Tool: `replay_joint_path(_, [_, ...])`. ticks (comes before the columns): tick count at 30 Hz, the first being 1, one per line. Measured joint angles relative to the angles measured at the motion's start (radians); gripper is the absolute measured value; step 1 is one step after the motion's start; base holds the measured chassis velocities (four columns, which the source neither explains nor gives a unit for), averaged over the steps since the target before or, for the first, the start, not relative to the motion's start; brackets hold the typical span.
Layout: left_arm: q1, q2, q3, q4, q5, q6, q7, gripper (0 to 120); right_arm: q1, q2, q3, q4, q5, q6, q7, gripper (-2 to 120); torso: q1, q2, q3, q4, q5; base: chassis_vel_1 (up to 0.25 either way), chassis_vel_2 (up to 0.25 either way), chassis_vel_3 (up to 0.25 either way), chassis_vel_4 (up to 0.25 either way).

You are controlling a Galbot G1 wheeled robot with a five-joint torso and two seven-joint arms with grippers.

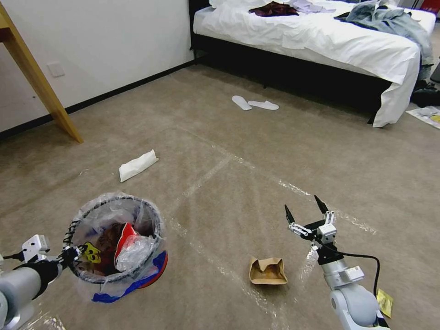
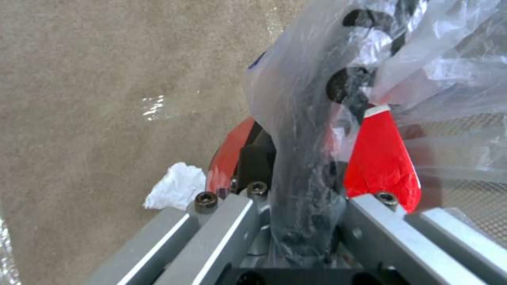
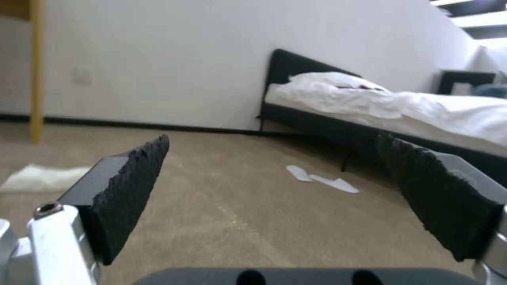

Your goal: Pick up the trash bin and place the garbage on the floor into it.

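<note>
**Bin in left pincer, cardboard tray next, right pincer spread**

Head view: left gripper is clenched on the near rim of the trash bin, mouth tilted up and toward the robot, red base down and to the right. Red wrapper and crumpled plastic already lie inside. Right gripper hovers released, tips pointing forward and up. The brown cardboard tray lies on the floor just behind and left of that pincer, open side up. A white tissue pack lies well ahead of the bin, long axis slanting forward-right.

Left wrist view: the rim and bag liner pass between the closed jaws; a crumpled tissue rests on carpet below the pincer.

Right wrist view: black fingers stand wide apart, nothing between them.

Judgement: tray is light, thin, crushable; pinch one upright wall edge. Bin is light, rim stiff, liner slippery
</note>
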Motion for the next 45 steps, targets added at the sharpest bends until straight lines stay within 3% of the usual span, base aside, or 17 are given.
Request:
replay_joint_path(2, [0.000, -0.001, 0.002, 0.001, 0.000, 0.000, 0.004, 1, 0.011, -0.042, -0.012, -0.006, -0.009, 0.000, -0.008, 100, 0.000, 0.000, 0.000, -0.0001, -0.0001, 0.000, 0.000, 0.000, 0.000])
replay_joint_path(4, [0.001, 0.000, 0.005, 0.002, 0.000, 0.000, 0.006, 1, 0.044, -0.169, -0.053, -0.015, -0.008, -0.017, -0.016, 100, 0.000, 0.000, 0.000, 0.0002, -0.0002, 0.000, 0.000, 0.000, 0.000])
replay_joint_path(5, [0.001, 0.000, 0.005, 0.002, 0.000, 0.000, 0.006, 1, 0.044, -0.169, -0.053, -0.015, -0.008, -0.017, -0.016, 100, 0.000, 0.000, 0.000, 0.0002, -0.0002, 0.000, 0.000, 0.000, 0.000])
replay_joint_path(6, [0.002, 0.003, 0.005, 0.003, 0.000, 0.000, 0.006, 1, 0.070, -0.239, -0.084, -0.025, 0.000, -0.026, -0.021, 100, 0.000, 0.000, 0.000, 0.0001, -0.0009, 0.000, 0.000, 0.000, 0.000])
replay_joint_path(9, [0.001, 0.006, 0.005, 0.004, 0.001, -0.001, 0.006, 1, 0.109, -0.340, -0.141, -0.041, 0.045, -0.054, -0.055, 100, 0.000, 0.000, 0.000, 0.0005, 0.0001, 0.000, 0.000, 0.000, 0.000])
replay_joint_path(12, [0.001, 0.006, 0.006, 0.006, 0.001, -0.001, 0.006, 1, 0.128, -0.384, -0.172, -0.050, 0.084, -0.064, -0.090, 100, 0.000, 0.000, 0.000, -0.0002, 0.0006, 0.000, 0.000, 0.000, 0.000])
replay_joint_path(13, [-0.004, 0.003, 0.012, 0.013, 0.005, -0.001, 0.008, 1, 0.196, -0.554, -0.275, -0.070, 0.209, -0.119, -0.217, 100, 0.000, 0.000, 0.000, 0.0003, -0.0006, 0.000, 0.000, 0.000, 0.000])
replay_joint_path(14, [-0.004, 0.003, 0.012, 0.013, 0.005, -0.001, 0.008, 1, 0.196, -0.554, -0.275, -0.070, 0.209, -0.119, -0.217, 100, 0.000, 0.000, 0.000, 0.0003, -0.0006, 0.000, 0.000, 0.000, 0.000])
replay_joint_path(16, [-0.009, -0.006, 0.014, 0.021, 0.010, -0.001, 0.011, 1, 0.286, -0.705, -0.394, -0.088, 0.279, -0.164, -0.404, 100, 0.000, 0.000, 0.000, 0.0002, 0.0004, 0.000, 0.000, 0.000, 0.000])
replay_joint_path(17, [-0.009, -0.006, 0.014, 0.021, 0.010, -0.001, 0.011, 1, 0.286, -0.705, -0.394, -0.088, 0.279, -0.164, -0.404, 100, 0.000, 0.000, 0.000, 0.0002, 0.0004, 0.000, 0.000, 0.000, 0.000])
replay_joint_path(19, [-0.014, -0.014, 0.015, 0.031, 0.019, 0.000, 0.015, 1, 0.409, -0.792, -0.523, -0.110, 0.261, -0.192, -0.529, 100, 0.000, 0.000, 0.000, 0.0000, -0.0014, 0.000, 0.000, 0.000, 0.000])
replay_joint_path(24, [-0.022, -0.027, 0.019, 0.037, 0.028, 0.001, 0.019, 1, 0.539, -0.833, -0.672, -0.140, 0.220, -0.198, -0.647, 100, 0.000, 0.000, 0.000, 0.0002, -0.0002, 0.000, 0.000, 0.000, 0.000])
replay_joint_path(25, [-0.027, -0.032, 0.023, 0.041, 0.031, 0.002, 0.022, 1, 0.593, -0.837, -0.733, -0.151, 0.198, -0.192, -0.741, 100, 0.000, 0.000, 0.000, 0.0001, -0.0005, 0.000, 0.000, 0.000, 0.000])
replay_joint_path(27, [-0.029, -0.034, 0.024, 0.044, 0.035, 0.001, 0.023, 1, 0.615, -0.832, -0.756, -0.155, 0.173, -0.192, -0.787, 100, 0.000, 0.000, 0.000, -0.0001, 0.0000, 0.000, 0.000, 0.000, 0.000])
replay_joint_path(30, [-0.033, -0.035, 0.028, 0.051, 0.041, 0.002, 0.024, 1, 0.686, -0.786, -0.812, -0.181, 0.028, -0.188, -0.855, 100, 0.000, 0.000, 0.000, 0.0001, -0.0004, 0.000, 0.000, 0.000, 0.000])
replay_joint_path(34, [-0.029, -0.038, 0.028, 0.054, 0.048, 0.002, 0.025, 1, 0.746, -0.723, -0.892, -0.243, -0.086, -0.144, -0.869, 100, 0.000, 0.000, 0.000, 0.0004, -0.0001, 0.000, 0.000, 0.000, 0.000])
replay_joint_path(45, [-0.018, -0.063, 0.031, 0.055, 0.079, 0.003, 0.032, 1, 0.741, -0.651, -0.966, -0.319, -0.152, -0.119, -0.860, 100, 0.000, 0.000, 0.000, 0.0002, -0.0003, 0.000, 0.000, 0.000, 0.000])
